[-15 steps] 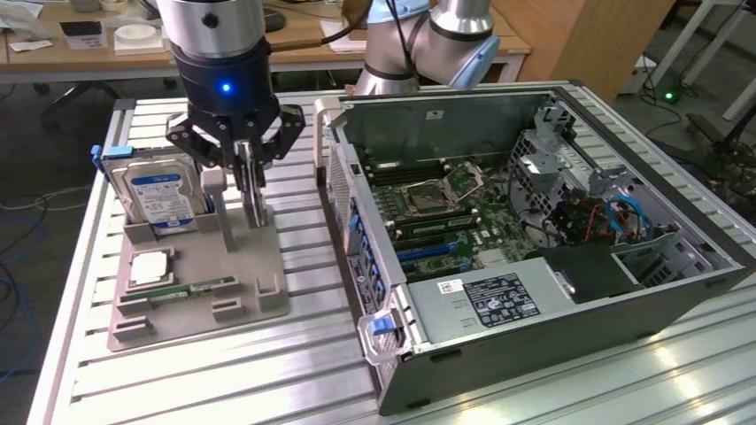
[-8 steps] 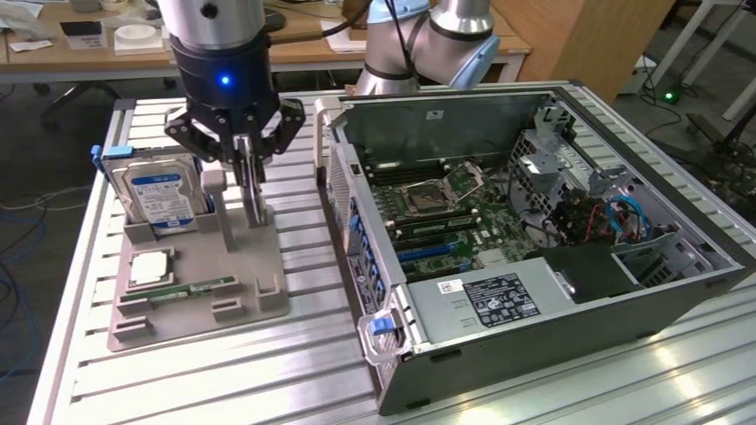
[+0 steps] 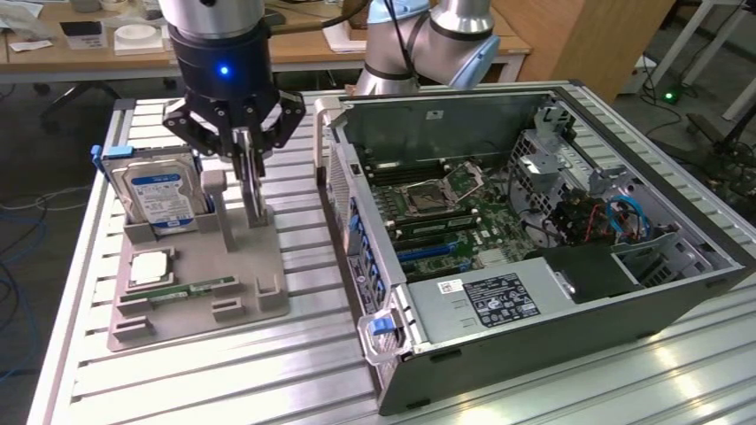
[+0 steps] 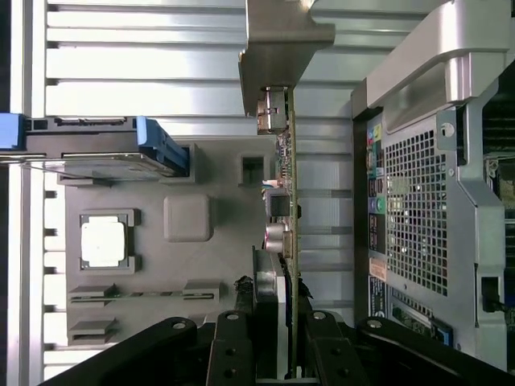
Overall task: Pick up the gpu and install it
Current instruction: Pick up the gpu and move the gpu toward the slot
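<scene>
The gripper (image 3: 244, 164) is hanging straight down over the grey parts holder (image 3: 201, 301) and is clamping the gpu (image 3: 253, 190) between its fingers (image 3: 236, 155). The gpu is standing on edge directly beneath the gripper, with its upper edge up between the jaws and its lower edge reaching down to the holder. Whether it is seated there or just clear of it cannot be told.

In the wrist view, the card (image 4: 291, 185) is running away from the gripper (image 4: 286, 322) as a thin line, and its silvery bracket (image 4: 278, 48) is sitting at the far end.

The hard drive (image 3: 159, 199) is standing upright in the holder just beside the gripper, toward the exterior view's left. The processor (image 3: 150, 268) is lying flat and the memory stick (image 3: 195, 288) is standing on its long edge in the holder below it and nearer the camera. The open computer case (image 3: 567, 328) is lying near the gripper's other side, toward the exterior view's right, on the ribbed metal table (image 3: 236, 372).
</scene>
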`<state>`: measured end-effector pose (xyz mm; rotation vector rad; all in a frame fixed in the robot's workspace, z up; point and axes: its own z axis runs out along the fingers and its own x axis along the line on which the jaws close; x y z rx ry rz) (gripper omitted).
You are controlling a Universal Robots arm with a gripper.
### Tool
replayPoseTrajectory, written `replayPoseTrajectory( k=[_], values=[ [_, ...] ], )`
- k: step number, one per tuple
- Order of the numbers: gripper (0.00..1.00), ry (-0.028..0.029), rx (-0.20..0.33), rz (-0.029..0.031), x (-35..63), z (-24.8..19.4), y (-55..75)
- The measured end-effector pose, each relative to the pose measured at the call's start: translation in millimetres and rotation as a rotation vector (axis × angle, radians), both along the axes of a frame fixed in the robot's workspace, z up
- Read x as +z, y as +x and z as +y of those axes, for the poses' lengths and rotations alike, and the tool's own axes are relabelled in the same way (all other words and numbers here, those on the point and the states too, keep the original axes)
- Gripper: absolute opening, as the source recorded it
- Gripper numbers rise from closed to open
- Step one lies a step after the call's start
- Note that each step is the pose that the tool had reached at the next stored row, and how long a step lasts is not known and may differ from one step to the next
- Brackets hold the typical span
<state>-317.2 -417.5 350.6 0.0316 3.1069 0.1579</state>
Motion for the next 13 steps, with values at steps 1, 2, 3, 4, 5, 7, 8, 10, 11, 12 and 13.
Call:
replayPoseTrajectory(
  k=[1, 2, 3, 4, 5, 7, 8, 10, 11, 12, 13],
  values=[
    [0.28, 0.0002, 0.000, 0.0001, 1.0, 0.0, 0.0],
    [0.28, 0.0004, 0.000, 0.0001, 2.0, 0.0, 0.1],
    [0.28, 0.0007, 0.000, 0.0001, 2.9, 0.0, 0.2],
    [0.28, 0.0009, 0.000, 0.0000, 3.8, 0.0, 0.2],
    [0.28, 0.0011, 0.000, 0.0000, 4.7, 0.0, 0.3],
    [0.28, 0.0018, 0.000, 0.0000, 6.9, 0.0, 0.5],
    [0.28, 0.0022, 0.000, 0.0001, 8.0, 0.0, 0.6],
    [0.28, 0.0030, 0.000, 0.0000, 9.8, 0.0, 0.8],
    [0.28, 0.0034, 0.000, 0.0001, 10.9, 0.0, 0.9],
    [0.28, 0.0040, 0.000, 0.0001, 12.0, 0.0, 1.0],
    [0.28, 0.0045, 0.000, 0.0001, 13.2, 0.0, 1.1]
  ],
)
